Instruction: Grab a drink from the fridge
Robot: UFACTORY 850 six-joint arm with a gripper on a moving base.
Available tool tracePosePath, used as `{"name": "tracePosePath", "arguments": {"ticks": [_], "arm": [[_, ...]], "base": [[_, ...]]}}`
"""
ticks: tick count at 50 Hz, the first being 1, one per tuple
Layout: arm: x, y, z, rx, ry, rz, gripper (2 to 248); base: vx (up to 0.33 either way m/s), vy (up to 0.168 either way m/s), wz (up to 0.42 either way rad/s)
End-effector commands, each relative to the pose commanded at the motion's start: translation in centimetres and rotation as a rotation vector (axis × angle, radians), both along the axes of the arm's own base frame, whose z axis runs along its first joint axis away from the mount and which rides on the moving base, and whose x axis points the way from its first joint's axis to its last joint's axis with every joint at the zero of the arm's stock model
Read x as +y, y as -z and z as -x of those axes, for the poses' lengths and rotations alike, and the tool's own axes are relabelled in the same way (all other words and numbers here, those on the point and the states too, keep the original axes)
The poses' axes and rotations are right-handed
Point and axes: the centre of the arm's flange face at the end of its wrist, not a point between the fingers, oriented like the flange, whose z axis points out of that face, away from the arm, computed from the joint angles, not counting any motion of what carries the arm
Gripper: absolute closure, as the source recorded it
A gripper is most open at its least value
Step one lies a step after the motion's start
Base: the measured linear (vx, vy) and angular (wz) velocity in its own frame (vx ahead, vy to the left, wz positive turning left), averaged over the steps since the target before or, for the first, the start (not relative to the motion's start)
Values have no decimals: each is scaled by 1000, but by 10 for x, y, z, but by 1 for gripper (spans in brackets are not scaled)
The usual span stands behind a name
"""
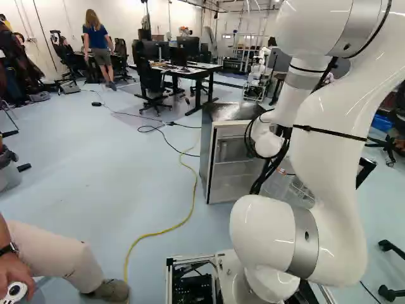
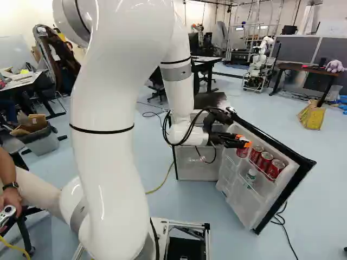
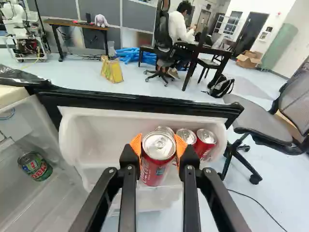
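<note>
Though already grasped, not yet away from the fridge door [image 2: 246, 201]: one red drink can [image 3: 154, 166], clamped between both orange pads [image 3: 136, 145] of the end effector [image 3: 158, 145]. Done: door open, can secured. Remaining, by judgement: lifting clear and withdrawing. Just beside, on the same door: three more red cans [image 2: 265, 161]. Farther out: fridge body [image 2: 198, 169], with one green can [image 3: 35, 166] inside.

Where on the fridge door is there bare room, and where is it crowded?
The door rack looks bare between the red can in the gripper and the end wall nearest the fridge body. It is crowded toward the other end: three more red cans stand close together.
</note>
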Motion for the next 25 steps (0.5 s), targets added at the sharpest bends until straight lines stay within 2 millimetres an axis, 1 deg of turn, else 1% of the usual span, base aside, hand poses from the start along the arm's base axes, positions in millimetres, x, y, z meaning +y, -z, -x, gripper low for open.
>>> {"name": "tracePosePath", "arguments": {"ticks": [25], "arm": [[45,-3,15,22,-91,-9,159]], "base": [[0,0,0]]}}
